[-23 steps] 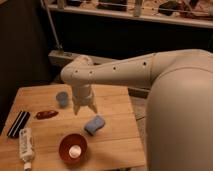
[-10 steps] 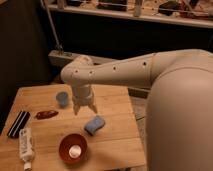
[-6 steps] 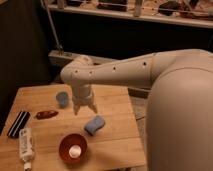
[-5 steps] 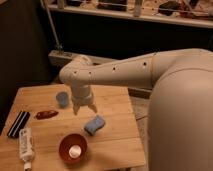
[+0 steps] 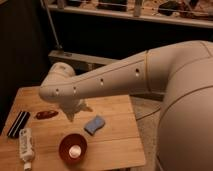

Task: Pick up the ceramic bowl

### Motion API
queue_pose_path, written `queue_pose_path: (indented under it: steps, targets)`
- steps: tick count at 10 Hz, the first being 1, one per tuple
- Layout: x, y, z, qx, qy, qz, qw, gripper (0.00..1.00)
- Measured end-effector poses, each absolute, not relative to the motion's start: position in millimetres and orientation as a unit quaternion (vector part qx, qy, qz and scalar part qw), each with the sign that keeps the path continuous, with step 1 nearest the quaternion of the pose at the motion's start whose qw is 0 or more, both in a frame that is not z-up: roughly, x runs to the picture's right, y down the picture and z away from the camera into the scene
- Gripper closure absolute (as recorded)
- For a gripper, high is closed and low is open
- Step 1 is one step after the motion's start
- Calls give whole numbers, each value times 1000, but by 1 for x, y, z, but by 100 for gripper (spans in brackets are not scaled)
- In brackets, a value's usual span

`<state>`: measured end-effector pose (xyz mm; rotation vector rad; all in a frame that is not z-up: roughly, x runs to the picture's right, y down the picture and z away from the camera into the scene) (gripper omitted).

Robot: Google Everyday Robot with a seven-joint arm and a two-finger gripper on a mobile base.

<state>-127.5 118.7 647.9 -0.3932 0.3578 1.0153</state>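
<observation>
So the white arm (image 5: 115,80) reaches in from the right across the wooden desk (image 5: 117,145), and the gripper (image 5: 70,114) hangs over the middle of the desk, behind the ceramic bowl (image 5: 73,148) and apart from it. The bowl sits near the front edge, glossy red-orange. A blue sponge (image 5: 94,124) lies just right of the gripper. 1 dark-red oblong thing (image 5: 46,114), a black bar (image 5: 18,124) and a white tube (image 5: 26,146) lie on the left side
</observation>
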Motion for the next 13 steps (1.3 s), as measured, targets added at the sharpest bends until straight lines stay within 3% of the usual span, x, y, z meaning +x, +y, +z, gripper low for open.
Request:
queue_pose_path:
  steps: [7, 13]
  targets:
    - [-130, 184, 671, -253, 196, 415, 852, 35]
    - [-123, 200, 703, -273, 256, 383, 844, 35]
